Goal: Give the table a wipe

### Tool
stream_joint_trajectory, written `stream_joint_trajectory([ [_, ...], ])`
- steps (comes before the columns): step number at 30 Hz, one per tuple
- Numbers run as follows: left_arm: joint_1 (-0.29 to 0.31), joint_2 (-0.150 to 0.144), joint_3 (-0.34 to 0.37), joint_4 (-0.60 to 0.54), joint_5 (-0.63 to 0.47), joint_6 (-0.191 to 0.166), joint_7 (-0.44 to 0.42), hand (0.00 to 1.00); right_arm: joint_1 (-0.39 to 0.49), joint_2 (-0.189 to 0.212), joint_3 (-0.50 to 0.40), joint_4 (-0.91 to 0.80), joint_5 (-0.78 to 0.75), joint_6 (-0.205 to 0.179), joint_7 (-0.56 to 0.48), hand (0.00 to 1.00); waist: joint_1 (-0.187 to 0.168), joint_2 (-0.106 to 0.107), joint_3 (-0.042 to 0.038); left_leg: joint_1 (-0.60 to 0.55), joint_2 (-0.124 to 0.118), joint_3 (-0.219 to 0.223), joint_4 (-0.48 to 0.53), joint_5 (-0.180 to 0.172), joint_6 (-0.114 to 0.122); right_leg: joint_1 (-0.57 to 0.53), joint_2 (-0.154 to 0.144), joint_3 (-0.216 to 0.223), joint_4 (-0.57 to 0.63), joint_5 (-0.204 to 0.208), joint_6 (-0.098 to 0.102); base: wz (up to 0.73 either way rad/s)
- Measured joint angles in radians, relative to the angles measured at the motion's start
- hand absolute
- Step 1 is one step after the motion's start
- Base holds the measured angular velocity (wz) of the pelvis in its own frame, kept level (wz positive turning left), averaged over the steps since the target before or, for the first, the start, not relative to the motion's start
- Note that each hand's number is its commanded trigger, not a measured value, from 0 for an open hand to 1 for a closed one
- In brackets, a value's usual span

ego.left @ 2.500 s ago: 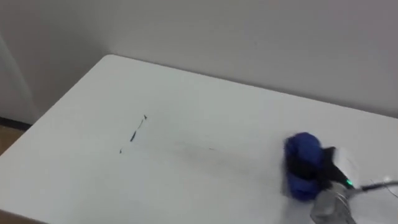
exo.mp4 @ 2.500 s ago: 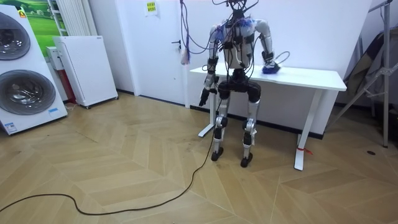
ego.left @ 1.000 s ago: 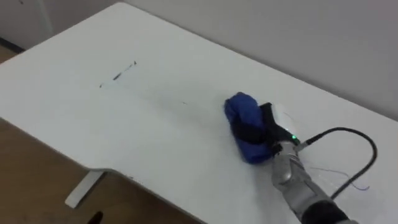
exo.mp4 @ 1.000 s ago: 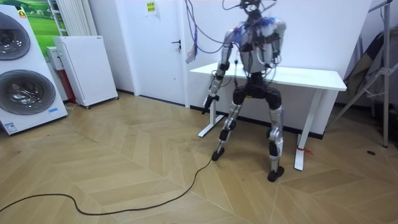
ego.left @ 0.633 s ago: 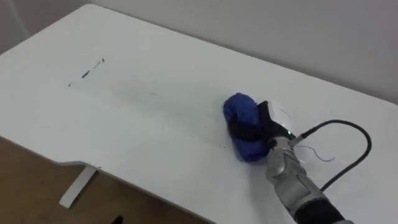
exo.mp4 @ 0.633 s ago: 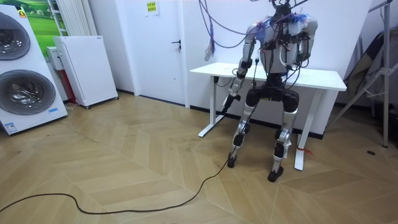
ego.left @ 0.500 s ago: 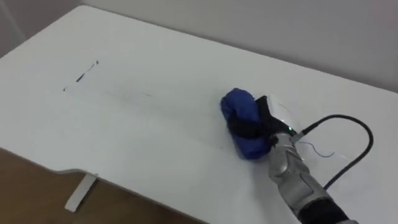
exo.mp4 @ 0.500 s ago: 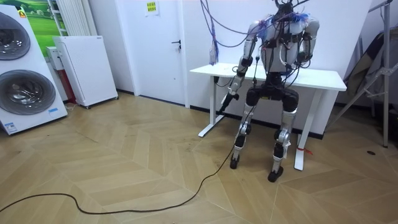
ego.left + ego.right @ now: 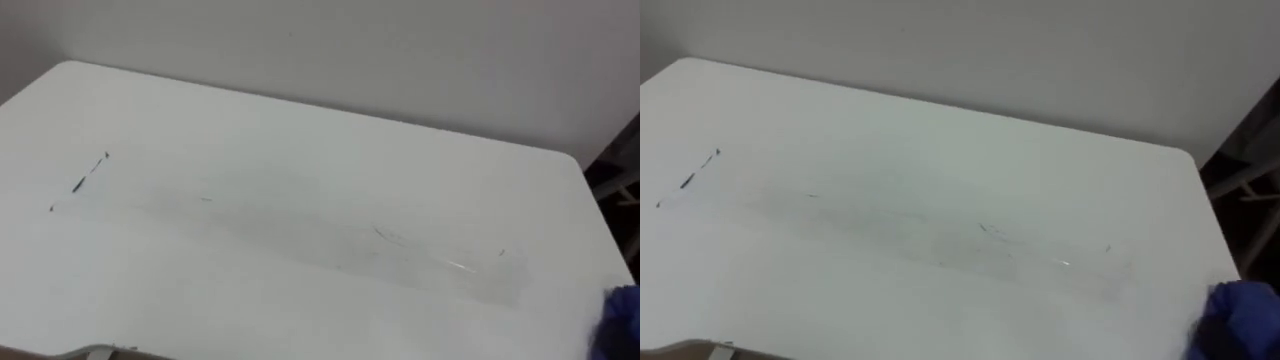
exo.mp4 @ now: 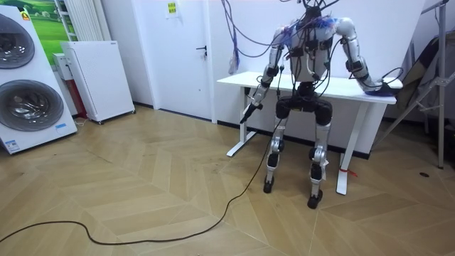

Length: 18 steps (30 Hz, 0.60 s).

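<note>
The room view shows the robot standing at the front of a long white table surface (image 10: 348, 91) next to a white wall. Its right arm is stretched far out to the end of the surface on the room view's right. The right hand (image 10: 368, 82) is down at a bunched-up blue cloth (image 10: 380, 88) that lies on the surface near that end. The hand is clamped on the cloth, not just resting on it. The left hand (image 10: 247, 114) hangs low by the robot's side, and it is open.

In the eye views the cloth peeks in at the lower right corner, close to the right edge of the surface. A band of faint grey smears (image 9: 390, 240) runs across the middle. A short black pen line (image 9: 80, 183) sits at the left end, well apart from the cloth.

The step in hand looks like wiping, with the cloth at the right end of a stroke. The job seems only partly done, since the black line is not wiped off. The next move probably calls for pushing the cloth flat across the smears toward the left. The line is far away, so the robot may need to step left to rub it.
</note>
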State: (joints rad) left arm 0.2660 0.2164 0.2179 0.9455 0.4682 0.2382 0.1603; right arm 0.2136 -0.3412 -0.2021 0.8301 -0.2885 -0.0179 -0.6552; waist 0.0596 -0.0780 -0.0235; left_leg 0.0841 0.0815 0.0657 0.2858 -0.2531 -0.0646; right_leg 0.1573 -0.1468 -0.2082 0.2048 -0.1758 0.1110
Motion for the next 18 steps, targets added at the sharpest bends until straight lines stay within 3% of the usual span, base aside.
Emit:
stream_joint_trajectory([
  [3,0.001,-0.006,-0.051,0.001,-0.004,0.002,0.011,0.00,-0.052,0.001,0.030,-0.046,-0.018,0.089,0.018,1.00,0.033,0.015,0.0029,0.015,0.000,-0.031,-0.007,-0.007,0.003,-0.012,0.016,0.004,-0.001,0.020,-0.011,-0.47],
  [5,0.005,-0.014,-0.086,0.006,-0.002,0.022,0.007,0.00,-0.086,0.018,0.077,-0.120,-0.072,0.179,0.057,1.00,0.058,0.023,0.0046,0.023,0.000,-0.053,-0.020,-0.010,-0.001,-0.032,0.034,0.017,0.000,0.033,-0.022,-0.53],
  [6,0.004,-0.016,-0.091,0.006,-0.002,0.026,0.005,0.00,-0.098,0.020,0.102,-0.147,-0.091,0.200,0.072,1.00,0.067,0.025,0.0064,0.024,0.000,-0.061,-0.020,-0.011,-0.001,-0.037,0.039,0.017,0.001,0.038,-0.026,-0.50],
  [8,0.002,-0.023,-0.107,0.010,-0.003,0.041,-0.009,0.00,-0.145,0.044,0.237,-0.283,-0.191,0.260,0.187,1.00,0.098,0.027,0.0147,0.022,-0.004,-0.111,-0.033,-0.009,-0.001,-0.056,0.054,0.011,0.004,0.045,-0.038,-0.27],
  [9,-0.007,-0.021,-0.125,0.010,-0.005,0.047,-0.020,0.00,-0.197,0.057,0.326,-0.325,-0.229,0.268,0.233,1.00,0.122,0.028,0.0273,0.020,-0.007,-0.138,-0.035,-0.007,-0.002,-0.064,0.061,0.009,0.007,0.044,-0.044,-0.08],
  [11,-0.018,-0.021,-0.149,0.003,-0.005,0.061,-0.039,0.00,-0.283,0.079,0.428,-0.330,-0.280,0.259,0.302,1.00,0.137,0.022,0.0360,-0.002,-0.010,-0.174,-0.036,0.002,-0.004,-0.077,0.067,-0.002,0.009,0.034,-0.049,0.30],
  [14,0.017,-0.032,-0.156,-0.027,-0.003,0.069,-0.068,0.00,-0.352,0.081,0.465,-0.309,-0.348,0.239,0.368,1.00,0.171,0.016,0.0338,-0.017,-0.022,-0.206,-0.053,0.026,0.001,-0.068,0.060,-0.020,-0.003,0.024,-0.049,0.52],
  [15,0.028,-0.031,-0.156,-0.028,-0.003,0.073,-0.071,0.00,-0.352,0.076,0.462,-0.298,-0.347,0.237,0.367,1.00,0.170,0.014,0.0330,-0.020,-0.024,-0.207,-0.052,0.027,0.002,-0.066,0.058,-0.023,-0.003,0.020,-0.047,0.67],
  [18,0.072,-0.016,-0.119,-0.036,-0.003,0.095,-0.091,0.00,-0.292,0.047,0.424,-0.282,-0.340,0.204,0.347,1.00,0.160,-0.004,0.0323,-0.007,-0.034,-0.207,-0.047,0.028,0.005,-0.010,0.042,-0.089,-0.028,0.007,-0.037,0.68],
])
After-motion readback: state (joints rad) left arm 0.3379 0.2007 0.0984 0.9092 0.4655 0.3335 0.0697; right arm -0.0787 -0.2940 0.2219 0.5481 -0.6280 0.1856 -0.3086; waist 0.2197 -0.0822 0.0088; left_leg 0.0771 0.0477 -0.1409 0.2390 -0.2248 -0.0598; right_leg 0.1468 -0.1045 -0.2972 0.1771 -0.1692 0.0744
